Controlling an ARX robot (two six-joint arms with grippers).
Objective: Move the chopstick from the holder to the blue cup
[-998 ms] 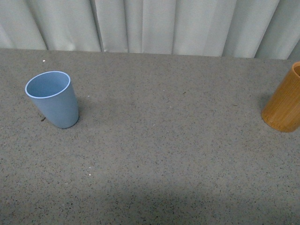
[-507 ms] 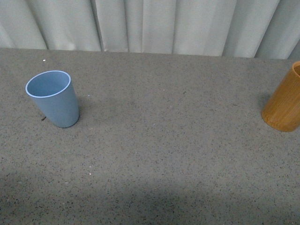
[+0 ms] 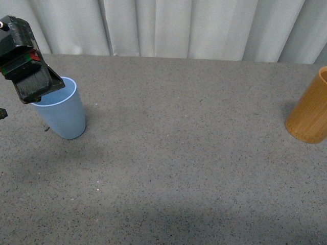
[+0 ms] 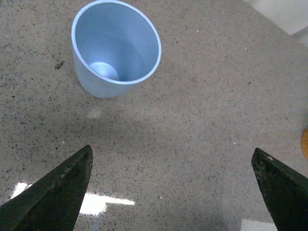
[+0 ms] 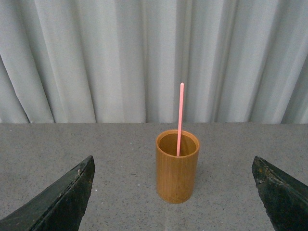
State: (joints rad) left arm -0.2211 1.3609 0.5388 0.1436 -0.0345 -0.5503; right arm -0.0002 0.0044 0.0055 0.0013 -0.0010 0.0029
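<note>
The blue cup (image 3: pixel 64 118) stands upright at the left of the grey table. In the left wrist view it (image 4: pixel 115 48) is empty. My left gripper (image 4: pixel 172 185) is open and empty, above the table just short of the cup; its black body (image 3: pixel 28 61) covers part of the cup's rim in the front view. The orange-brown holder (image 3: pixel 310 109) stands at the far right, cut by the frame edge. In the right wrist view the holder (image 5: pixel 177 168) holds one pink chopstick (image 5: pixel 180 115) standing upright. My right gripper (image 5: pixel 172 192) is open and empty, facing the holder from a distance.
A pale pleated curtain (image 3: pixel 173 25) hangs along the table's far edge. The speckled grey tabletop (image 3: pixel 184 153) stretches between the cup and the holder. A sliver of the holder (image 4: pixel 305 144) shows at the edge of the left wrist view.
My left gripper has come into the front view at the upper left, over the blue cup. The cup and the holder have not moved.
</note>
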